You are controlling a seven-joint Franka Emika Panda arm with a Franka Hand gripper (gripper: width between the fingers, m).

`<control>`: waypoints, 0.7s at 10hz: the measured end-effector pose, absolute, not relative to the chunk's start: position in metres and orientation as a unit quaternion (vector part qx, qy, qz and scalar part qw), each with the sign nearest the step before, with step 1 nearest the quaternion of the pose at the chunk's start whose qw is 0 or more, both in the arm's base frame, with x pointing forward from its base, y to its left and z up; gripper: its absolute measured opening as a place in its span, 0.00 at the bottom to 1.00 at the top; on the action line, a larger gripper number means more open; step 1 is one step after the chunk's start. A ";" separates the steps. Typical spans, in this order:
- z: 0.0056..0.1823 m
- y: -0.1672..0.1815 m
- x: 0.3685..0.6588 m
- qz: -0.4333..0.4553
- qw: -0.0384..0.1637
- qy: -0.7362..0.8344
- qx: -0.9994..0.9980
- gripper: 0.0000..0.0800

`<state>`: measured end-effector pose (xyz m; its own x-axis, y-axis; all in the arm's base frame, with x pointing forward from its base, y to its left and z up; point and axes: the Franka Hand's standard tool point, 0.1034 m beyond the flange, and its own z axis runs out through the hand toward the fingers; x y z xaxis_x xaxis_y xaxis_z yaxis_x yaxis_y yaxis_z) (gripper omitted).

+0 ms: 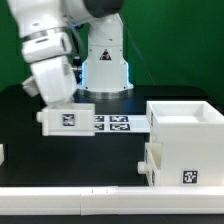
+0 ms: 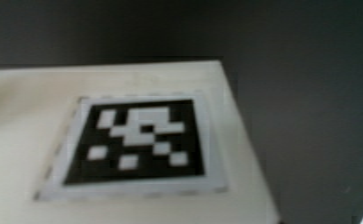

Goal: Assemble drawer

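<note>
Exterior view: tray (image 1: pixel 66 119) directly under tool (image 1: pixel 59 101).

casing (image 1: pixel 190 150): white, black-and-white square tag | tray (image 1: pixel 66 119): white, checkered tag | table (image 1: pixel 60 160): black | backdrop (image 1: pixel 10 40): green

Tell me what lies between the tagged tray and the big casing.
The marker board, flat between tray and casing; the exterior view shows it.

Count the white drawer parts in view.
3: in the exterior view, a tray left of the marker board, the casing at right, and a second tray low in the casing. A white sliver at the left edge may be a fourth.
</note>
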<state>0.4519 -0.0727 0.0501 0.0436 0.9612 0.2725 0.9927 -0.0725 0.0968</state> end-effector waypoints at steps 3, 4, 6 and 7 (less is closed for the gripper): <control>0.048 -0.076 0.449 -0.125 0.060 -0.682 -0.718 0.05; 0.051 -0.074 0.454 -0.121 0.053 -0.675 -0.726 0.05; 0.062 -0.055 0.478 -0.113 0.028 -0.665 -0.738 0.05; 0.066 -0.047 0.490 -0.105 0.026 -0.649 -0.753 0.05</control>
